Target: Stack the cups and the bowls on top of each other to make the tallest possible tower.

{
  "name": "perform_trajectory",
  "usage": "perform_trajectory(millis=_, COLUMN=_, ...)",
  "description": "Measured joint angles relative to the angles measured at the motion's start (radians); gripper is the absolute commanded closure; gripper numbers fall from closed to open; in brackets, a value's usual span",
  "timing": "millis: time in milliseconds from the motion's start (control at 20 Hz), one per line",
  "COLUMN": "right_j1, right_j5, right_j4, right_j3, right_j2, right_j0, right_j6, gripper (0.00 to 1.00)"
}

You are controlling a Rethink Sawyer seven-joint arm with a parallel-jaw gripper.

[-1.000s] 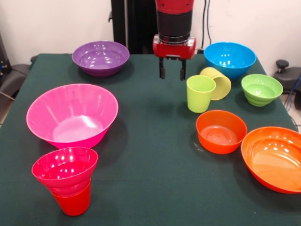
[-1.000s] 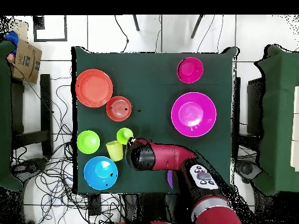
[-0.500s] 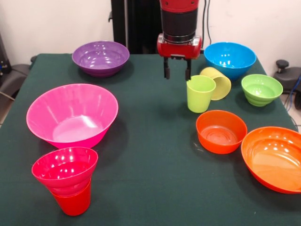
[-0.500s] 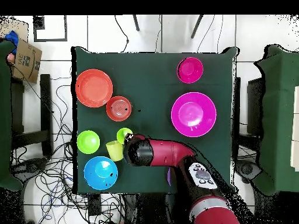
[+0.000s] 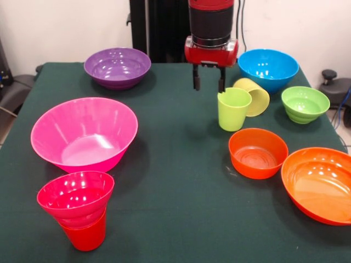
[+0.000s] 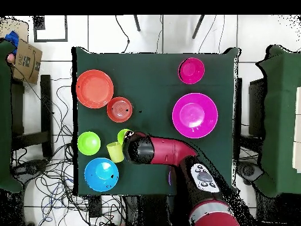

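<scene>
Cups: lime cup (image 5: 233, 109) is stood upright near table centre-right, w/ yellow cup (image 5: 253, 96) tipped on its side, touching it behind. Red cup (image 5: 84, 234) is seen at front-left corner, w/ magenta bowl (image 5: 75, 198) seated in its mouth. Writing: only a cardboard box (image 6: 26, 60) off the table is seen printed "JAE"; rest unreadable. Arm (image 6: 170, 158) is held vertical, wrist pointed straight down. Gripper (image 5: 209, 83) is hung just above and beside lime cup's rim, fingers parted, nothing gripped. Blue bowl (image 5: 268, 68) and green bowl (image 5: 305, 103) are placed nearby.
</scene>
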Motion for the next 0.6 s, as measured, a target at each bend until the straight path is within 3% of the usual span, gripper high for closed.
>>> perform_trajectory(millis=600, right_j1=0.048, right_j5=0.010, right_j4=0.014, right_j3=-0.029, right_j2=0.000, right_j0=0.034, right_j6=0.000, gripper=0.00)
